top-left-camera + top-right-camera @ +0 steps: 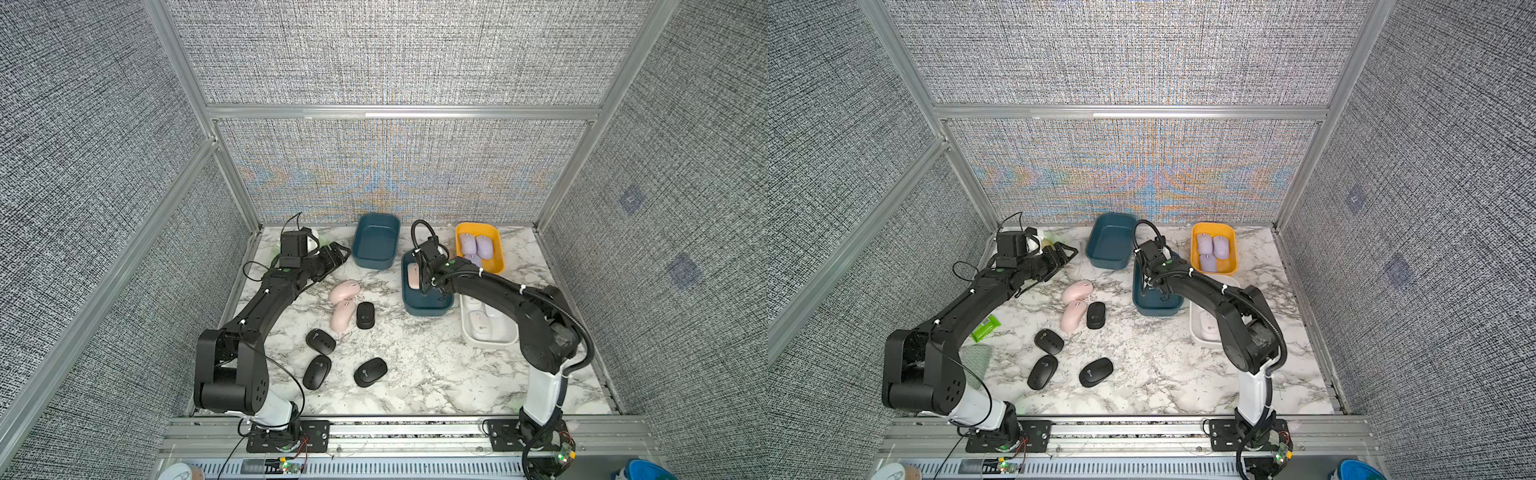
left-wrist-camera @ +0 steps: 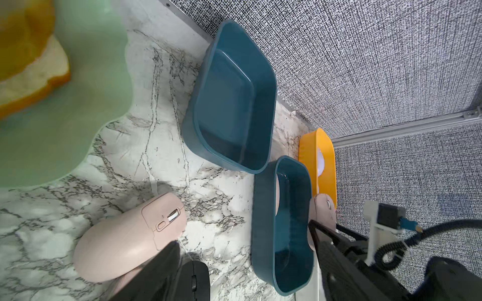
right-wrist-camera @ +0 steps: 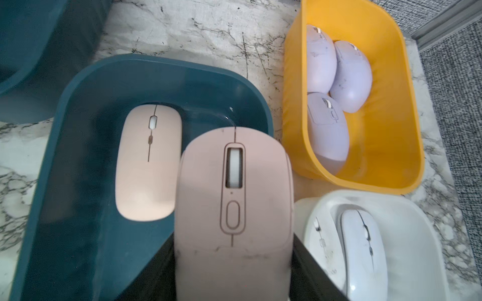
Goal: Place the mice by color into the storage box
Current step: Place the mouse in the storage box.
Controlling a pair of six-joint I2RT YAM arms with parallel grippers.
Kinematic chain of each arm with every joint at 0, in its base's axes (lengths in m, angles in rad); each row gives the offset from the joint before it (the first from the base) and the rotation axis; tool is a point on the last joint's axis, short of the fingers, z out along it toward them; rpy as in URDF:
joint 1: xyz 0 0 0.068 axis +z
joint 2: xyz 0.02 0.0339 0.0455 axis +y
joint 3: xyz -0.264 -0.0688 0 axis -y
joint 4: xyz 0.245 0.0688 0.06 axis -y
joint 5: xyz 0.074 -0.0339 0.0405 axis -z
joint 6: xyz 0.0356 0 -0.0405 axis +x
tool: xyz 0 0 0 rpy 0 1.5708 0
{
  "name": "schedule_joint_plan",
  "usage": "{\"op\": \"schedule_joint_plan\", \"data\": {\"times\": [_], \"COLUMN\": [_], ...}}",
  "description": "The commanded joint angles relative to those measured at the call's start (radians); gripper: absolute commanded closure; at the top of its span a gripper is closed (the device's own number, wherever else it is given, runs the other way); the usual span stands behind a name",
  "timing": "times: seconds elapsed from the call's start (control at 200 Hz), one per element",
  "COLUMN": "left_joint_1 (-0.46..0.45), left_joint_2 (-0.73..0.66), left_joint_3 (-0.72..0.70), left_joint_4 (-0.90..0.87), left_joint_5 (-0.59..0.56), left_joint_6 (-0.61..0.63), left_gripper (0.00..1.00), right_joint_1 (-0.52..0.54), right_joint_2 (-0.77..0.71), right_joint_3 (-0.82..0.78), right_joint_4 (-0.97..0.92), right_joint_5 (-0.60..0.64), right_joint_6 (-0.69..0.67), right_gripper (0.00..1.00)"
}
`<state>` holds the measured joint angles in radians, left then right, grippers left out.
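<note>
the pale pink mouse (image 3: 233, 208) is clamped between the right gripper's (image 3: 234, 268) jaws, above the nearer teal bin (image 1: 428, 309), just right of centre in a top view. ease it down onto the bare floor beside the flat pink mouse (image 3: 148, 166) (not on top of it), and let go low. the left gripper (image 1: 1065, 253), upper left, hangs wide and empty.

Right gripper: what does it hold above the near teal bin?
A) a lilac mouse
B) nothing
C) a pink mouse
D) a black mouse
C: in the right wrist view the right gripper is clamped on a pink mouse over the teal bin, where a second pink mouse lies.
</note>
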<state>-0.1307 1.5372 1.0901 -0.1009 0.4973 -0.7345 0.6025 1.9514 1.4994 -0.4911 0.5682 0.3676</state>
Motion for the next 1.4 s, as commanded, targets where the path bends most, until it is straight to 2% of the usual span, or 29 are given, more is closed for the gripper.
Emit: {"op": "schedule_joint_plan", "data": {"times": [0.0, 0.175, 0.425, 0.831, 1.146, 1.396], "left_joint_1": [-0.004, -0.010, -0.020, -0.030, -0.033, -0.031], "left_joint_2": [0.003, -0.027, -0.019, -0.011, -0.006, -0.005], "left_joint_3": [0.005, -0.006, -0.004, 0.002, 0.002, 0.022], "left_joint_4": [0.019, 0.015, 0.018, 0.016, 0.019, -0.023], "left_joint_5": [0.008, -0.050, -0.039, -0.026, -0.021, -0.056], "left_joint_6": [0.002, 0.015, 0.014, 0.014, 0.015, 0.035], "left_gripper": [0.16, 0.16, 0.16, 0.16, 0.16, 0.16], "right_joint_1": [-0.017, -0.012, -0.014, -0.041, -0.040, 0.034], "right_joint_2": [0.074, 0.186, 0.277, 0.303, 0.276, 0.099], "right_joint_3": [0.061, 0.131, 0.233, 0.247, 0.245, 0.213], "right_joint_4": [-0.019, 0.002, -0.058, -0.050, -0.061, -0.054], "right_joint_5": [0.041, 0.125, 0.157, 0.064, 0.067, 0.089], "right_joint_6": [-0.024, -0.009, 0.010, -0.020, -0.020, -0.024], "right_gripper": [0.42, 0.41, 0.41, 0.37, 0.34, 0.35]}}
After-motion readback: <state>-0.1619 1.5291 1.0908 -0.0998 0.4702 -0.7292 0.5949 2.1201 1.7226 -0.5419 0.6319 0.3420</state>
